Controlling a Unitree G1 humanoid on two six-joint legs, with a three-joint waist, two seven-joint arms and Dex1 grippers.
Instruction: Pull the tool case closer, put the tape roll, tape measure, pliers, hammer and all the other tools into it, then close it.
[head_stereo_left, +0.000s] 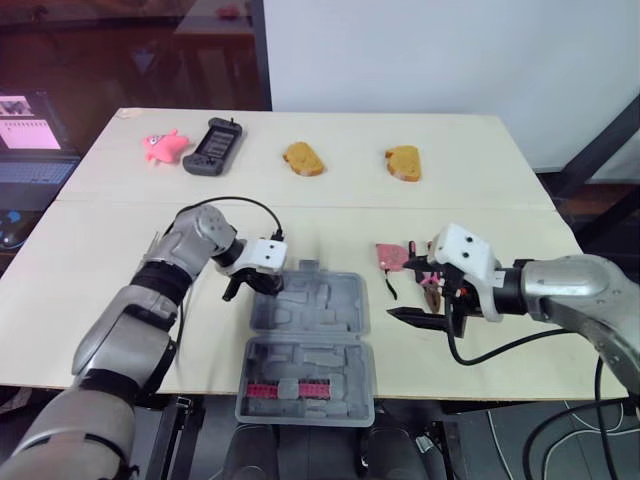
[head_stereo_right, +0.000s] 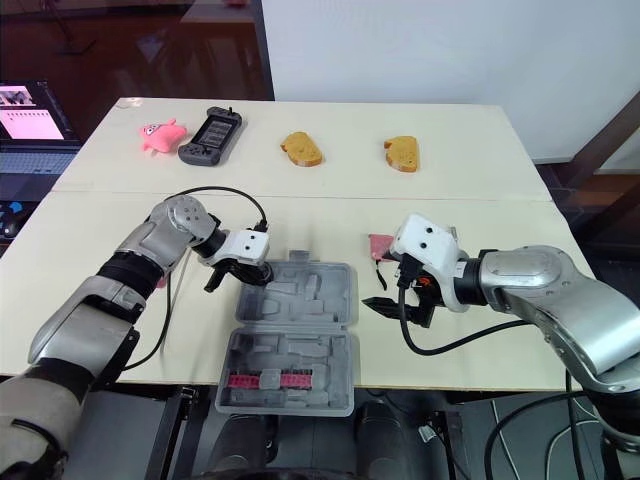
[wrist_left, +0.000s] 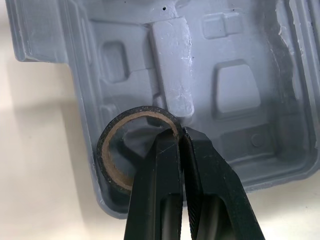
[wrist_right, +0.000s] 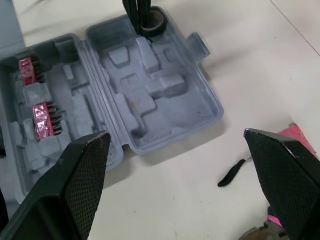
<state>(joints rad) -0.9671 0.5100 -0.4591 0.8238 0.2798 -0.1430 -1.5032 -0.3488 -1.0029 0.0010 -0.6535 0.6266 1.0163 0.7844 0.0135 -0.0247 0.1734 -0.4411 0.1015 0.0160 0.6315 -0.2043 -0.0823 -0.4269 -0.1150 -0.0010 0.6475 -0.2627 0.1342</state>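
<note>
The left pincer (wrist_left: 180, 135) pinches the tape roll (wrist_left: 107, 150) inside the corner of the open case (head_stereo_left: 320, 310); the right pincer (wrist_right: 175, 136) gapes wide.

One case (head_stereo_left: 312, 318) out there, and one tape roll (wrist_left: 105, 152). Two pink bit strips (wrist_right: 29, 66) (wrist_right: 43, 121), count them. One pink tool (head_stereo_left: 391, 257), one little black strap (wrist_right: 231, 173). Then two bread pieces (head_stereo_left: 303, 159) (head_stereo_left: 403, 162), one pink toy (head_stereo_left: 165, 146), one handheld (head_stereo_left: 213, 146), one laptop (head_stereo_left: 36, 150).
</note>
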